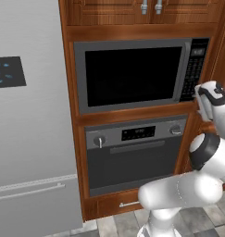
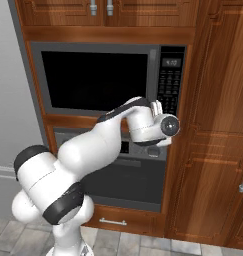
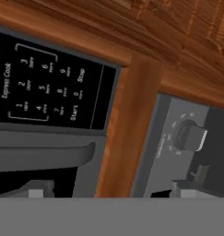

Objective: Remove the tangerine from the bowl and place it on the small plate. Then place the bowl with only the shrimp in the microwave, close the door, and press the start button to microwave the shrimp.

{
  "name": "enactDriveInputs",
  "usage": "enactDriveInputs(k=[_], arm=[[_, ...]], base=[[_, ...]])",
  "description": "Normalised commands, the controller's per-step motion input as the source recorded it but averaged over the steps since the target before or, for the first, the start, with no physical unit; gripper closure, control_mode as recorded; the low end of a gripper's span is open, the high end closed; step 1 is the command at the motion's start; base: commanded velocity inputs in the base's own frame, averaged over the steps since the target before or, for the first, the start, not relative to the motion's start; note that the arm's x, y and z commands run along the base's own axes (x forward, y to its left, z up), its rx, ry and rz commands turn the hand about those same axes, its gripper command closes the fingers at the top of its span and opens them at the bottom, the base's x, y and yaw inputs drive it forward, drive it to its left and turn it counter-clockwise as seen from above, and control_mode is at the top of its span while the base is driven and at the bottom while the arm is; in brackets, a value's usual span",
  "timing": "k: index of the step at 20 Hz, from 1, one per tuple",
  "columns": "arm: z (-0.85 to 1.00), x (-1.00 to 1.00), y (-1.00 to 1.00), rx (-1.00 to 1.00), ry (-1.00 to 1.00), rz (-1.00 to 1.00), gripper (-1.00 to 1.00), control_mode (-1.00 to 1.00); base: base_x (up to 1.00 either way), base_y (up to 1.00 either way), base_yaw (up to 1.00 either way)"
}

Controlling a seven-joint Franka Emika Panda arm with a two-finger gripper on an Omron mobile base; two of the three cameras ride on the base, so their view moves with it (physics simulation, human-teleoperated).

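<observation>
Hand view showed the black microwave keypad (image 3: 49, 87) with its "Start" key (image 3: 74, 113) lying just ahead of the wide-open, empty fingers of the white two-finger gripper (image 2: 156, 108), which hovered near the closed grey-framed, dark-glass-doored microwave (image 1: 132, 74), panel side.

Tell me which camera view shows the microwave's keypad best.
The hand view: the keypad is close enough to read Start and Stop, though rolled sideways. The left base view shows it as a small dark strip beside the door. The right base view shows it with unreadable buttons, above the arm.
</observation>
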Motion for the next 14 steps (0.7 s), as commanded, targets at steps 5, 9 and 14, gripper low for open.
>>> enactDriveInputs(k=[5, 9, 14], arm=[[-0.15, 0.40, 0.00, 0.14, 0.00, -0.01, -1.00, -1.00], [-0.21, 0.38, 0.00, 0.14, 0.00, -0.02, -1.00, -1.00], [-0.18, 0.38, 0.00, 0.13, 0.00, -0.03, -1.00, -1.00]], base=[[0.00, 0.00, 0.00], [0.00, 0.00, 0.00], [0.00, 0.00, 0.00]])
